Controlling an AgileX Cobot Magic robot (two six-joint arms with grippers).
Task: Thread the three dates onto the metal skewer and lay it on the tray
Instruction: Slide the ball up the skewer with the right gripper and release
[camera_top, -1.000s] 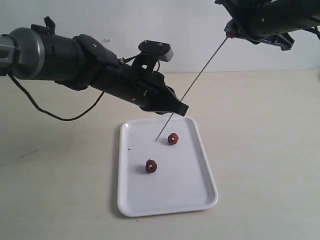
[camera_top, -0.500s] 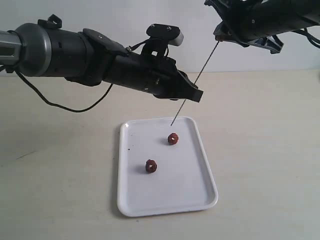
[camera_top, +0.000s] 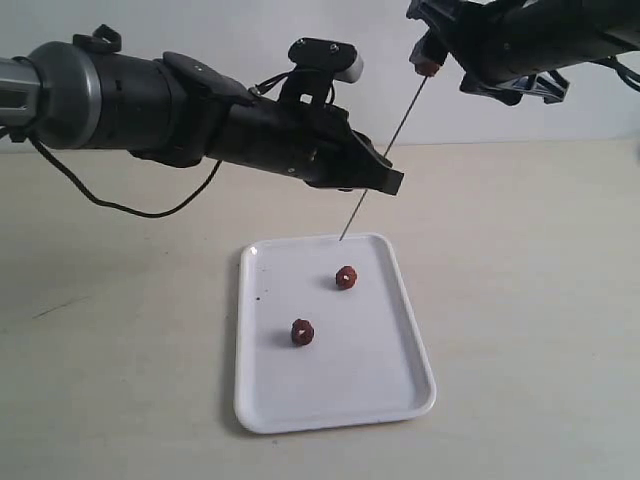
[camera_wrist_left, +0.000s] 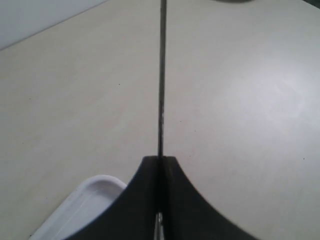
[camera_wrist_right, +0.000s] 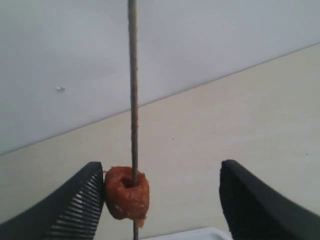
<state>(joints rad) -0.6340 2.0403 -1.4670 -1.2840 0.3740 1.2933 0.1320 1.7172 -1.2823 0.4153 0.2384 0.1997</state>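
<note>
The metal skewer (camera_top: 385, 155) slants in the air above the far edge of the white tray (camera_top: 400, 385). My left gripper (camera_top: 388, 182) is shut on its lower part, seen up close in the left wrist view as the left gripper (camera_wrist_left: 160, 161) closed on the skewer (camera_wrist_left: 161, 75). One date (camera_top: 428, 67) is threaded near the upper end. My right gripper (camera_wrist_right: 160, 200) stands open around that date (camera_wrist_right: 126, 194), which touches one finger (camera_wrist_right: 82, 200). Two dates lie on the tray, one (camera_top: 345, 277) toward the back and one (camera_top: 302, 332) near the middle.
The tray rests on a pale beige table (camera_top: 530, 300) before a white wall. A black cable (camera_top: 120, 225) trails from the left arm over the table. A few dark specks (camera_top: 259, 297) mark the tray's left side.
The left arm has lifted and shifted right with the skewer, whose tip rose from over the tray's inside to its far edge. The right gripper and threaded date moved left.
</note>
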